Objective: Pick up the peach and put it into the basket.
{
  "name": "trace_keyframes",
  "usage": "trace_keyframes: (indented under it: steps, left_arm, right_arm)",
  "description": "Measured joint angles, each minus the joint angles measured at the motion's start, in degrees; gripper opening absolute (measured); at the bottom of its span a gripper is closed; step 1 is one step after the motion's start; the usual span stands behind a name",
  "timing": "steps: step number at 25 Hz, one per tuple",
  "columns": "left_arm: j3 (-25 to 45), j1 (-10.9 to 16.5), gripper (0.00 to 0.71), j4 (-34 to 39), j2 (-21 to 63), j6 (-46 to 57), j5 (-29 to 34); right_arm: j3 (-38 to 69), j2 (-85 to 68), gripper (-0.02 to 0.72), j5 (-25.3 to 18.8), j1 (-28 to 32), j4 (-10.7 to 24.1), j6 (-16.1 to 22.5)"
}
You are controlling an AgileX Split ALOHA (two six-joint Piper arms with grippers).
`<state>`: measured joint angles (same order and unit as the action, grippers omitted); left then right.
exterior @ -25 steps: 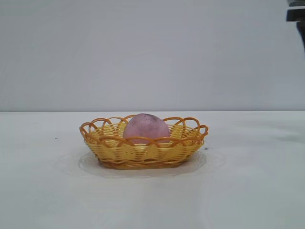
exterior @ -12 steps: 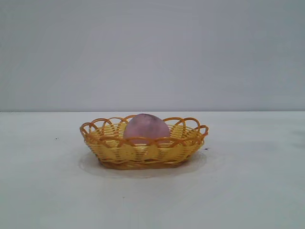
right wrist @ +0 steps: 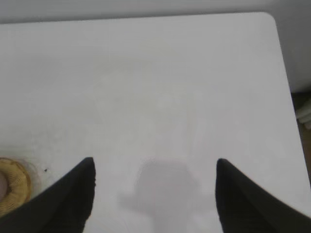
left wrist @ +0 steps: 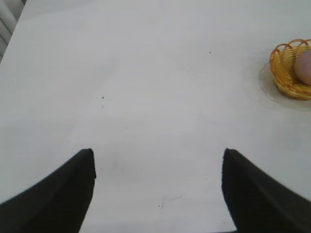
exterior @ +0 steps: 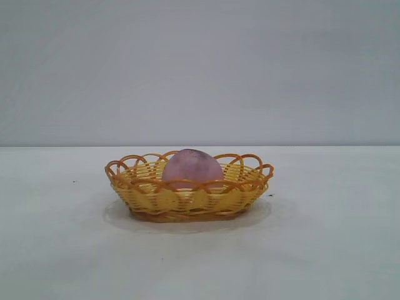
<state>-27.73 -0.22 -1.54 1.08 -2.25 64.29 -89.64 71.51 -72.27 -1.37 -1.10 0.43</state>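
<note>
between my right gripper [right wrist: 153, 194] fingers, spread wide, i see only bare table [right wrist: 160, 97]; it holds nothing. my left gripper [left wrist: 158, 187] hangs parked, equally wide, empty. off to the side, the peach [exterior: 192, 167] sits inside the basket [exterior: 187, 199]. i judge it light, matte, grippable across its widest middle.

There was one basket [exterior: 187, 194] and one peach [exterior: 192, 167], which lay inside it, near the middle of the tabletop [exterior: 325, 250]. Two grippers showed, the left gripper [left wrist: 158, 160] and the right gripper [right wrist: 154, 167], one in each wrist view.
</note>
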Motion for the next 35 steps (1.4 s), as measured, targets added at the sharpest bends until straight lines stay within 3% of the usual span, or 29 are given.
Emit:
trace_keyframes:
  steps: [5, 21, 25, 26, 29, 35]
  left_arm:
    - [0.00, 0.00, 0.482, 0.00, 0.00, 0.00, 0.00]
    - [0.00, 0.00, 0.482, 0.00, 0.00, 0.00, 0.00]
    - [0.00, 0.00, 0.482, 0.00, 0.00, 0.00, 0.00]
    - [0.00, 0.00, 0.482, 0.00, 0.00, 0.00, 0.00]
    - [0.00, 0.00, 0.482, 0.00, 0.00, 0.00, 0.00]
    - [0.00, 0.00, 0.482, 0.00, 0.00, 0.00, -0.04]
  right_arm:
    - [5.47, -10.04, 0.494, 0.00, 0.00, -0.03, 0.00]
    - [45.47, -53.70, 0.494, -0.94, 0.00, -0.49, 0.00]
    - [50.55, -63.93, 0.494, -1.28, 0.00, -0.49, -1.19]
    - [51.44, -66.32, 0.449, -1.31, 0.00, -0.64, -1.46]
    - [54.16, -71.72, 0.448, -1.40, 0.00, -0.75, -1.93]
    - [58.46, -72.57, 0.448, -1.40, 0.00, -1.57, -2.34]
